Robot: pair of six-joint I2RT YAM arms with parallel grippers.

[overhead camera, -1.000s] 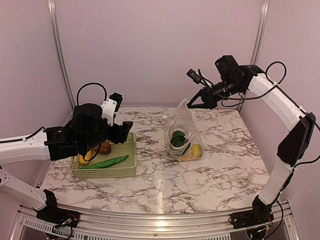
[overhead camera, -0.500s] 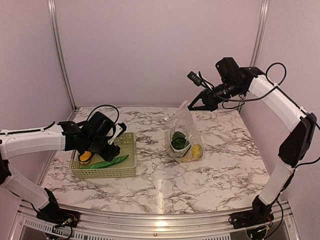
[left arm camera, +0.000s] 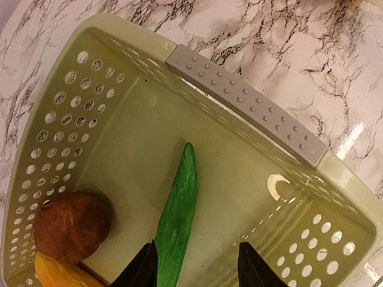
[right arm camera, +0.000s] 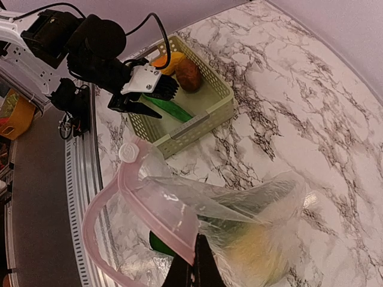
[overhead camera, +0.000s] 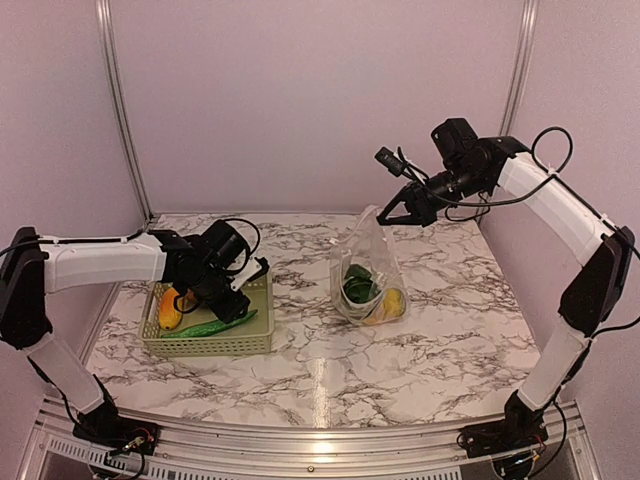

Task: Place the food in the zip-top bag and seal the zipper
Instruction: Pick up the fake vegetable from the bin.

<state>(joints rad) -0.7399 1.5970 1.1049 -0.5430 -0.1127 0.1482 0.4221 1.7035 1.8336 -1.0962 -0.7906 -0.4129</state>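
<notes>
Marble table: pale green basket at 9 o'clock, zip-top bag near centre, green and yellow food inside. At bag's 12 o'clock, right gripper pinched shut on pink rim. In basket, left gripper fingers apart astride cucumber end, potato at cucumber's 12 o'clock.

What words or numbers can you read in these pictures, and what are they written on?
None: no word, number or sign shows in any view.
The pale green plastic basket has only round holes.
Its grey handle strip has only little bumps.
The clear plastic bag with the pink rim carries no print.
</notes>
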